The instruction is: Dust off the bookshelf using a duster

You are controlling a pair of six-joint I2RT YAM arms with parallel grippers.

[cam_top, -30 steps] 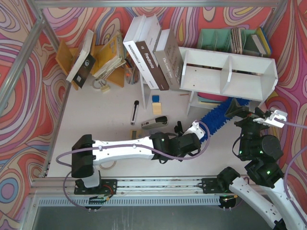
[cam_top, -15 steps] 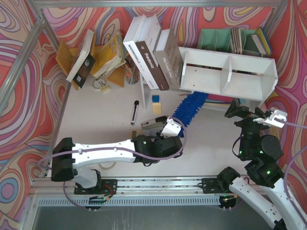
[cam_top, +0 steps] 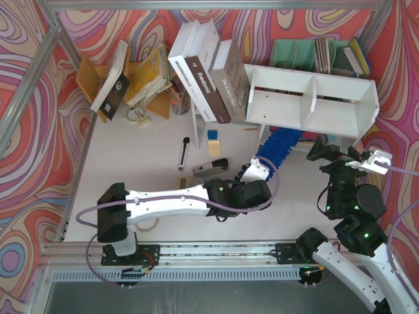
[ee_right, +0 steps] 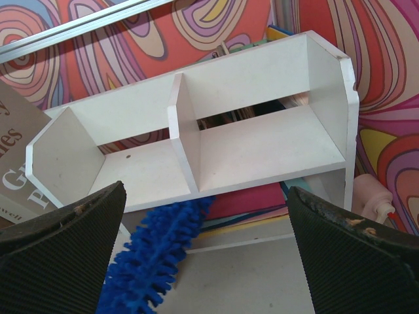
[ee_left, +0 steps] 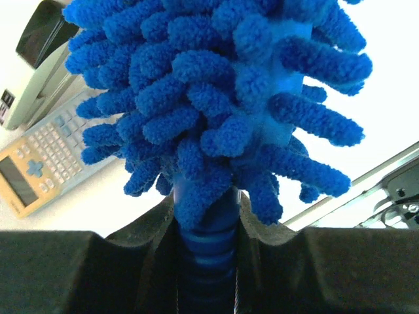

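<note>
The white bookshelf (cam_top: 308,98) stands at the back right on legs, with two open compartments; it also shows in the right wrist view (ee_right: 262,150). My left gripper (cam_top: 252,173) is shut on the ribbed handle of the blue duster (cam_top: 278,145). The fluffy head points up and to the right, with its tip under the shelf's bottom board near the centre divider. In the left wrist view the duster (ee_left: 216,98) fills the frame above my left gripper (ee_left: 208,248). My right gripper (cam_top: 346,157) is open and empty in front of the shelf's right half (ee_right: 206,191). The duster (ee_right: 154,255) shows at lower left there.
Large books (cam_top: 209,69) lean against the shelf's left end. A teal file organiser (cam_top: 314,52) stands behind it and an orange book rack (cam_top: 141,78) at back left. A stapler (cam_top: 211,167), a pen (cam_top: 184,154) and a calculator (ee_left: 39,163) lie nearby. Coloured folders (ee_right: 288,196) lie under the shelf.
The left arm swept the duster head left under the shelf's left compartment, then back right to the middle. The right arm has not moved.
</note>
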